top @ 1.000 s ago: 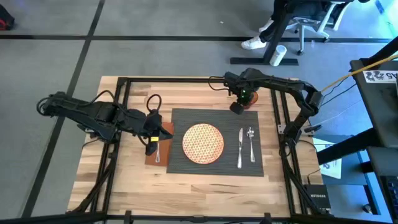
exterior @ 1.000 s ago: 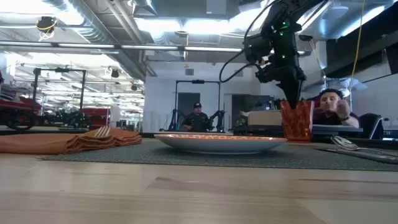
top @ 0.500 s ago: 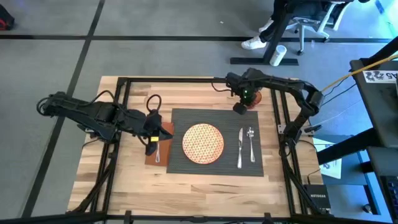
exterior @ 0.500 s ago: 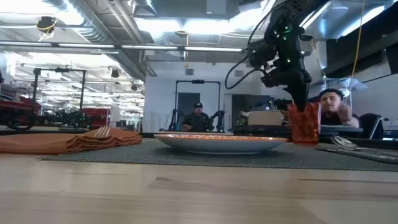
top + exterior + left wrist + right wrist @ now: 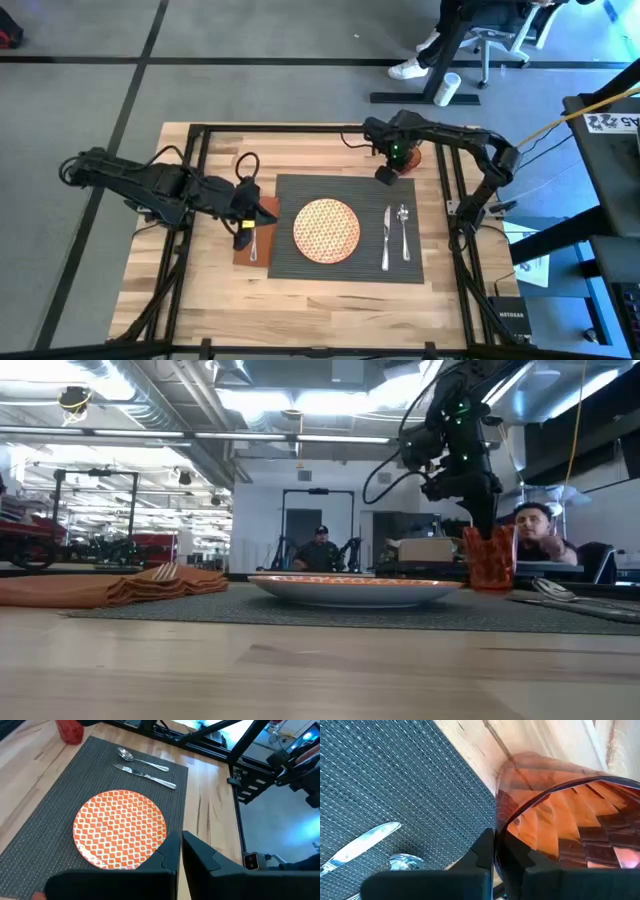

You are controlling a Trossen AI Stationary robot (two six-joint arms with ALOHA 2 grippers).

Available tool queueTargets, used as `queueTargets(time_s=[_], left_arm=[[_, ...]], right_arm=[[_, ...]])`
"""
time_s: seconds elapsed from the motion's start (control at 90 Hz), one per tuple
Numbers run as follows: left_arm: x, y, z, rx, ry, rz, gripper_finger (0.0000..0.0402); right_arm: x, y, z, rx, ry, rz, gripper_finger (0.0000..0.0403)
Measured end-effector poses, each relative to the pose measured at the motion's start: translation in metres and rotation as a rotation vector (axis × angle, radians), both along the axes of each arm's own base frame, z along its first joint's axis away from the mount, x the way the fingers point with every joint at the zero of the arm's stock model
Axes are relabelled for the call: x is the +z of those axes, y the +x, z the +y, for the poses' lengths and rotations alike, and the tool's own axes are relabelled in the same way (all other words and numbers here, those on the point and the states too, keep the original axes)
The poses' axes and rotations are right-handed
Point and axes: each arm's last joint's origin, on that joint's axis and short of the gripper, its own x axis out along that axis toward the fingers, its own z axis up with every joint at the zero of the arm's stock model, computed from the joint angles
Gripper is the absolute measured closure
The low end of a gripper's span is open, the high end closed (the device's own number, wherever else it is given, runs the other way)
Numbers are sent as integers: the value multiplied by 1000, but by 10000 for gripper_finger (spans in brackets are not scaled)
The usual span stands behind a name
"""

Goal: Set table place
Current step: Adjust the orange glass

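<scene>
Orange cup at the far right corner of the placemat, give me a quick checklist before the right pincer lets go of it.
1. Right pincer pinches the orange cup rim: ok, fingers shut on the wall.
2. Cup upright: ok in the low view.
3. Cup base down on the table: ok in the low view.
4. Cup clear of the spoon and knife: ok, it stands beyond them.
5. Cup off the placemat: ok, on wood at its corner.
6. Left pincer out of the way: ok, shut, over the napkin side.

Light-wood table [image 5: 310, 300] with dark placemat [image 5: 345, 265], brown napkin [image 5: 245, 255] and orange cup [image 5: 488, 560] right on top.
</scene>
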Motion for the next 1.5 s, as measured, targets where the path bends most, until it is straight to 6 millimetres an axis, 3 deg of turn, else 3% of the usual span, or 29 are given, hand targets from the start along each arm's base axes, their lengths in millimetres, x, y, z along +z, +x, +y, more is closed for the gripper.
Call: queueTargets(time_s=[1.244, 1.5], left_arm=[[0, 0, 0, 2, -4, -1, 402], [0, 0, 0, 2, -4, 0, 402]], right_arm=[[8, 2, 1, 13, 11, -79, 402], [8, 1, 0, 1, -27, -60, 363]])
